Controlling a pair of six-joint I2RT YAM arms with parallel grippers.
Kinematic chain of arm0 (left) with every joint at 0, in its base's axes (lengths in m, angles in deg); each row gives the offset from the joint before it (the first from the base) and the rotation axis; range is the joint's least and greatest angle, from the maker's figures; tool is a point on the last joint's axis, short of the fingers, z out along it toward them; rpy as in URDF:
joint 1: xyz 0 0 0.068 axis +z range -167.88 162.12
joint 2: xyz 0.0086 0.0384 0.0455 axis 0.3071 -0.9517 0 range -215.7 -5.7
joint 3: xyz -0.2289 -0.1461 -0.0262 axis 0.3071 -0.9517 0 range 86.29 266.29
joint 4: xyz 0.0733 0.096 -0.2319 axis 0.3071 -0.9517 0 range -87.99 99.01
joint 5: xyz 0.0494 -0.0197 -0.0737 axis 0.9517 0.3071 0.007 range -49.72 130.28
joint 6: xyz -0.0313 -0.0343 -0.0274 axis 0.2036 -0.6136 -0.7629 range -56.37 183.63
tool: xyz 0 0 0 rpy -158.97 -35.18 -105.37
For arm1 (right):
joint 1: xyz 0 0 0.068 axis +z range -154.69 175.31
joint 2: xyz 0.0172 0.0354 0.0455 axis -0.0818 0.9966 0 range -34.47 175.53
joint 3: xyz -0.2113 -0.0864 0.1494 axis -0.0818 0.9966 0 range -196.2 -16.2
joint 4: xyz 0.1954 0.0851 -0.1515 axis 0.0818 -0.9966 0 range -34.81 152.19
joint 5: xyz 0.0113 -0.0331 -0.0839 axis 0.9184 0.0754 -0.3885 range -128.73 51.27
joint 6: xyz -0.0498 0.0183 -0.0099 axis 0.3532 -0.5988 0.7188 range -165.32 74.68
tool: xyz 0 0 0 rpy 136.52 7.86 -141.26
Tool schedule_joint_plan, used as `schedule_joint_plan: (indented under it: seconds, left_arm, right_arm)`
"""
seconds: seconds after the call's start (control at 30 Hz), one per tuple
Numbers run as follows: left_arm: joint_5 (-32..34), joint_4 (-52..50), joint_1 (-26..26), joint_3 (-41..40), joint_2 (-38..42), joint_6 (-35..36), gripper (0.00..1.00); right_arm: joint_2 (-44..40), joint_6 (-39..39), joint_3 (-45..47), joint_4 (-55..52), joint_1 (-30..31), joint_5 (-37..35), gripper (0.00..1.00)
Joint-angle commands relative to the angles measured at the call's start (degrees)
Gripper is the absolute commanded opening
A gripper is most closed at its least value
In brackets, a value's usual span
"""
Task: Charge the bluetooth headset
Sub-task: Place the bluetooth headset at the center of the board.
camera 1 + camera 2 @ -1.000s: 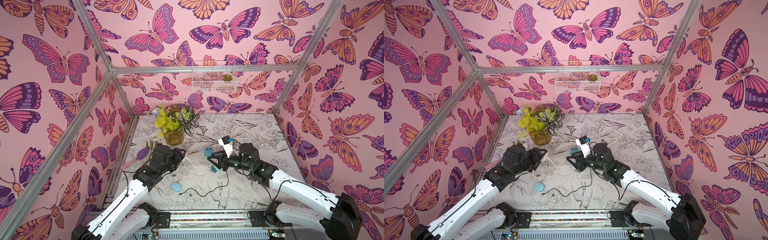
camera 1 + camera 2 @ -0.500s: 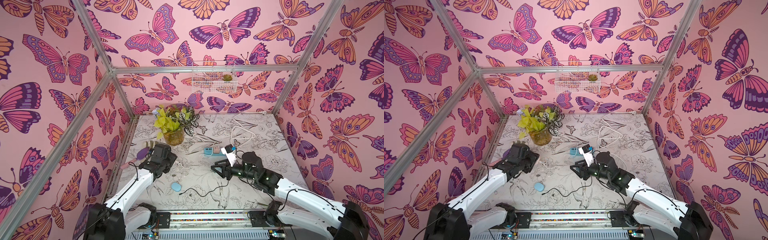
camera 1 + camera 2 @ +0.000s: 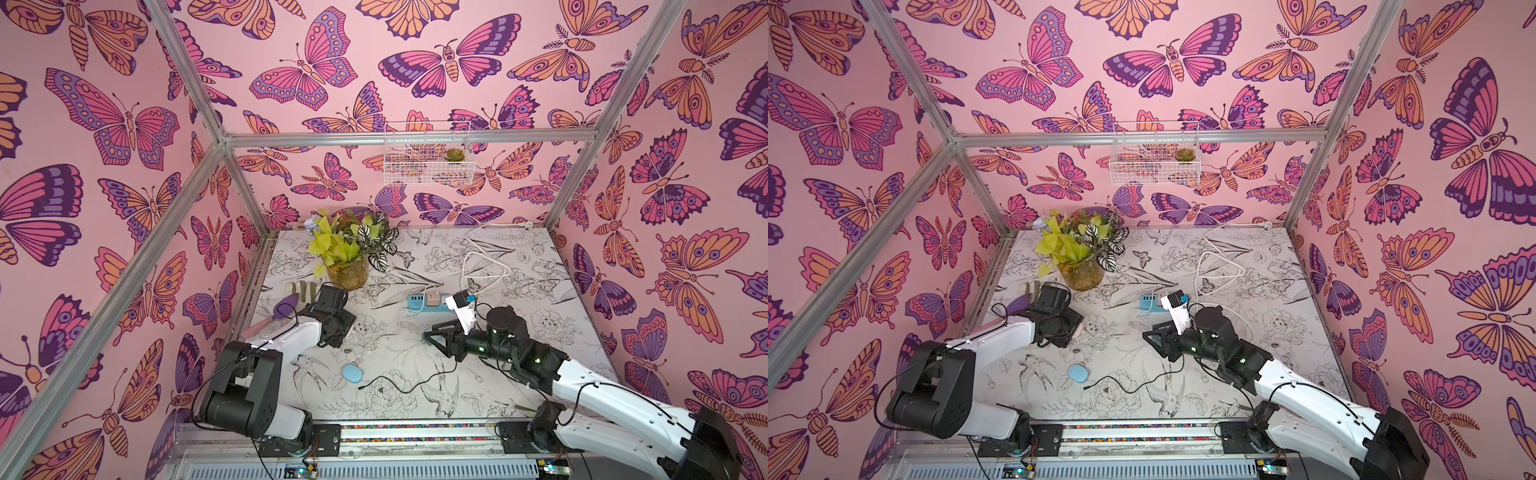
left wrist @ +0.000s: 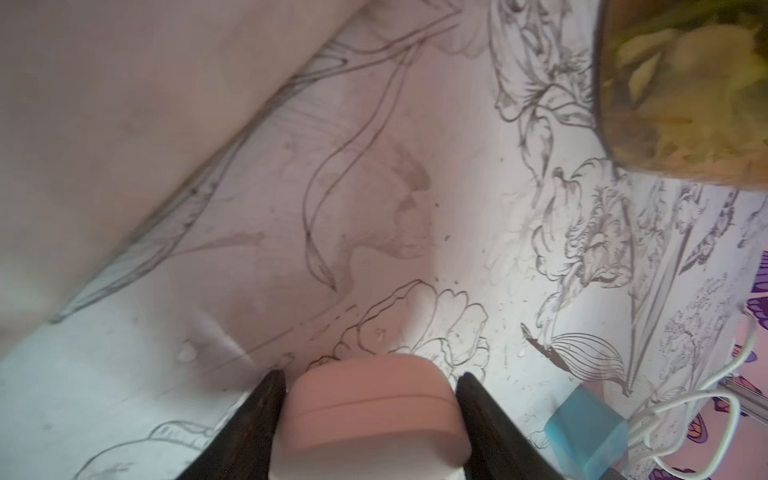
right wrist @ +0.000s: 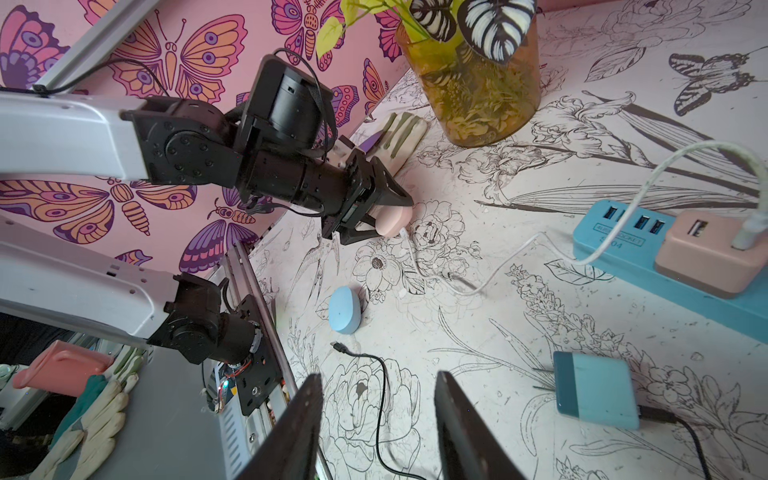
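Note:
The pink bluetooth headset case sits between the fingers of my left gripper, which is shut on it just above the table at the left. In the right wrist view a thin white cable runs from the pink adapter on the blue power strip to the side of the case. I cannot tell whether its plug is seated. My right gripper hangs open over the middle of the table, with nothing between its fingers; both top views show it.
A blue oval case and a loose black cable lie near the front. A teal charger block lies beside my right gripper. The plant jar, a purple brush and a gloved object stand at the back left. White cable loops lie at the back.
My left arm has folded back toward the front left, still holding the pink case. My right gripper has drawn a little toward the front and stayed open.

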Motion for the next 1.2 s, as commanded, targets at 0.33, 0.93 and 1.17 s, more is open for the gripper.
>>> schedule_joint_plan:
  seconds: [0.33, 0.93, 1.17]
  left_arm:
    - [-0.89, -1.66, 0.46, 2.09, -3.04, 1.22, 0.79]
    - [-2.63, -7.45, 0.41, -0.60, 12.98, 5.64, 0.81]
    - [-6.14, -10.29, -1.11, -1.16, 20.27, 9.16, 0.78]
  right_arm:
    - [-1.36, -0.81, 1.46, 0.67, 0.43, -2.21, 0.46]
    - [-2.52, -0.88, 0.51, -3.38, 0.37, -5.72, 0.49]
    - [-2.48, -1.53, -1.29, -9.89, 0.22, -10.98, 0.52]
